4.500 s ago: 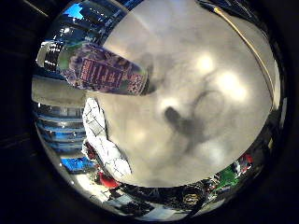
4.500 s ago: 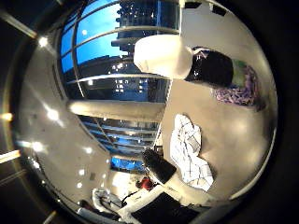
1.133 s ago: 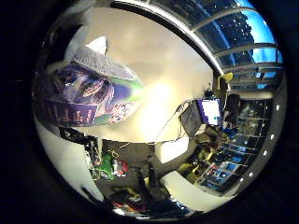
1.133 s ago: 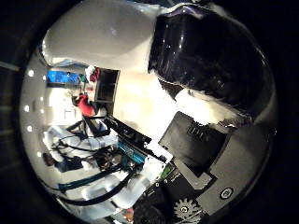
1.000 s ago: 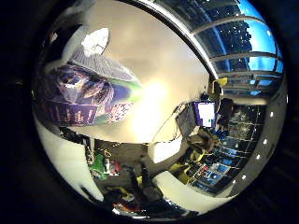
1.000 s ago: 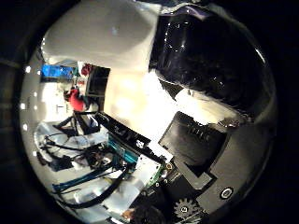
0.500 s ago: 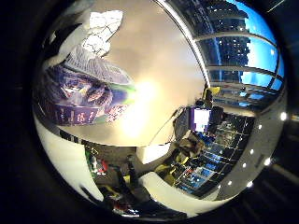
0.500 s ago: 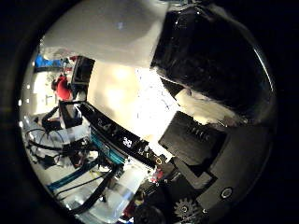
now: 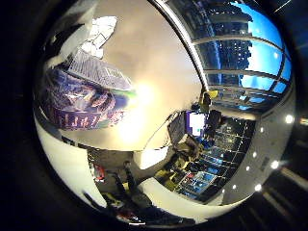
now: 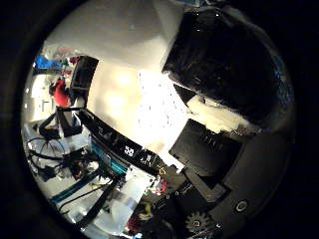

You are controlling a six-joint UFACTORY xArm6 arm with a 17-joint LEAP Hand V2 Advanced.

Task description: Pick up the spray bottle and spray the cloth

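The spray bottle is held close against my right hand's palm and off the table. The little finger side palm view shows its purple-labelled body (image 9: 82, 96). The thumb side palm view shows its black collar (image 10: 224, 60) and white spray head (image 10: 120, 35), with black parts of my right hand (image 10: 214, 149) curled against the bottle just below the collar. A white patterned cloth (image 9: 96, 37) lies crumpled on the white table (image 9: 164, 67), beyond the bottle's body.
Past the table's edge stand a lit monitor (image 9: 199, 122) and desks with equipment (image 10: 110, 149). Large windows (image 9: 236, 48) run along the room's far side.
The whole picture has turned, so the hand has moved with the bottle. The bottle stays fixed against the palm. The cloth now shows more fully beyond the bottle.
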